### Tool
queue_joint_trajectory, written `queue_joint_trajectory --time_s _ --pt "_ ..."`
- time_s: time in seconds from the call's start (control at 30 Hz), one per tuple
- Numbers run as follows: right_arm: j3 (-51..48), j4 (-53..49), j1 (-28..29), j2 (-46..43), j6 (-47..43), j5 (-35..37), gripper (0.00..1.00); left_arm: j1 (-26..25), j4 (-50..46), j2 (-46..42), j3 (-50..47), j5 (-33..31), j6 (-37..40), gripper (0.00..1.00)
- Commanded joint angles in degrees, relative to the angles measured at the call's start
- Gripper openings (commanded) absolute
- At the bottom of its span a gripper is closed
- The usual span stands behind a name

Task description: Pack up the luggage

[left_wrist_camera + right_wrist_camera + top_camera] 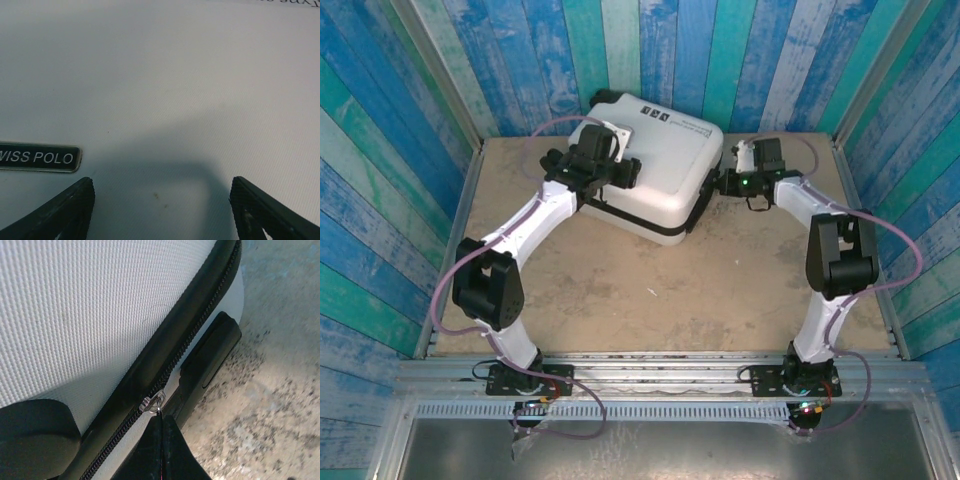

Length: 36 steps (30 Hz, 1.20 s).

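Right gripper (161,421) clamped on the zip pull (153,403)
Luggage (75,315) lay just ahead of it, zip seam at its tips; left gripper (161,197) hung spread over the shell.

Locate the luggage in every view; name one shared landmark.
Top external: luggage at the table's far centre.
Left wrist: white shell beyond the left gripper, badge lower left.
Right wrist: shell upper left; right gripper pinches the zipper pull.
Shared landmark: the white shell.
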Motion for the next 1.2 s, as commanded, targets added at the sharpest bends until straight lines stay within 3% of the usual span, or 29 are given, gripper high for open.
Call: queue_joint_trajectory --time_s 0.0,0.3,0.5,0.6,0.7,0.8,0.93,1.17 --pt "2.23 -3.49 -3.42 1.30 -2.37 4.42 0.00 0.76 -25.22 6.62 -8.31 -0.75 -3.91 0.73" --pt "4.03 -3.29 -3.37 1.38 -8.62 6.12 0.03 0.71 -24.15 4.77 -8.57 -0.85 -4.02 0.73" --pt "6.34 -3.90 -3.42 1.36 -12.05 6.12 0.14 0.62 -23.48 4.31 -9.50 -0.75 -4.53 0.73" --pt "4.55 -2.87 -3.51 -0.26 -14.72 3.08 0.30 0.62 -22.85 2.96 -10.09 -1.08 -4.87 0.73" --pt "-0.47 1.11 -3.50 -3.00 -20.24 -2.60 0.44 0.51 -21.73 0.70 -10.54 -1.49 -4.88 0.74" --pt "-4.58 3.33 -3.25 -5.65 -28.78 -6.78 0.51 0.47 -20.46 -1.91 -10.41 -1.68 -4.51 0.74" --pt "-6.70 2.10 -3.33 -7.43 -43.58 -7.38 0.55 0.37 -18.46 -5.29 -10.31 -1.06 -4.09 0.75" --pt "0.85 -5.46 -4.30 -2.38 -55.32 -12.78 0.57 -0.66 -11.31 -13.51 -12.40 2.18 -2.70 0.76"
